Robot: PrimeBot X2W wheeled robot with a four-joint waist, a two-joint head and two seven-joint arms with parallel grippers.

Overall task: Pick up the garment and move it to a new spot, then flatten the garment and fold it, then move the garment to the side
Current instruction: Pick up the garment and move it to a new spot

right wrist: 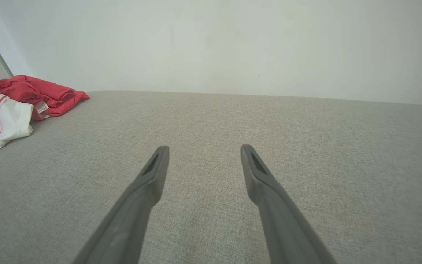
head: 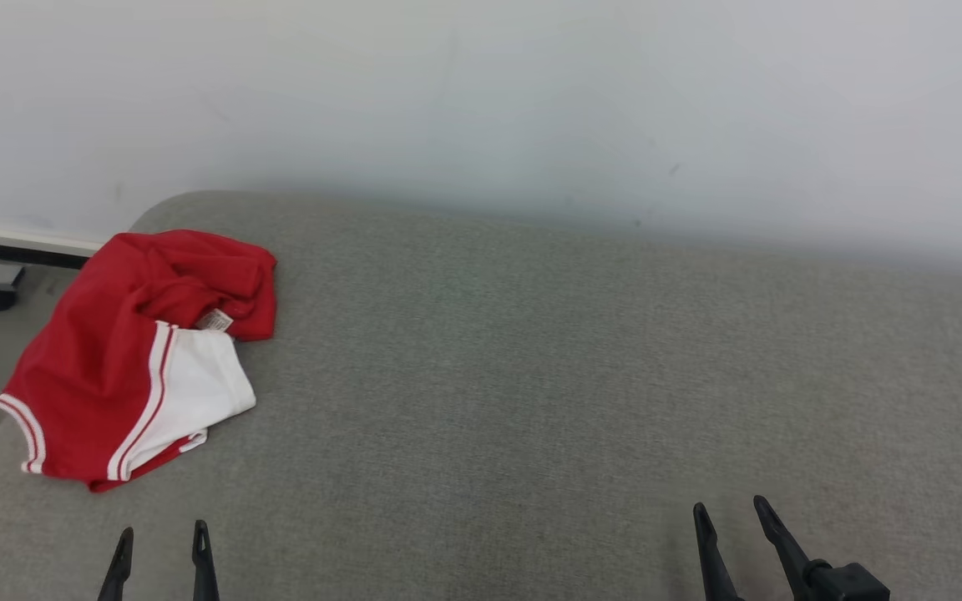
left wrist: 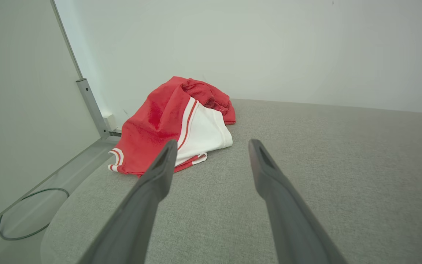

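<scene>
Your left pincer (head: pixel 163 529) is the nearer one. The garment (head: pixel 126 359) lies crumpled ahead of it, slightly left, with its long axis slanting away rightward. The right pincer (head: pixel 728 503) is well apart from it. Both are wide open and empty.

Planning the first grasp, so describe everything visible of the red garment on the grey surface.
The garment is bright red, soft-looking fabric with a white panel bordered by thin red-and-white stripe trim. A small white label shows beside the bunched red folds. It lies crumpled in a loose heap, neither flat nor folded, at the left corner of the grey fabric surface, by its rounded edge. Only that surface touches it.
</scene>
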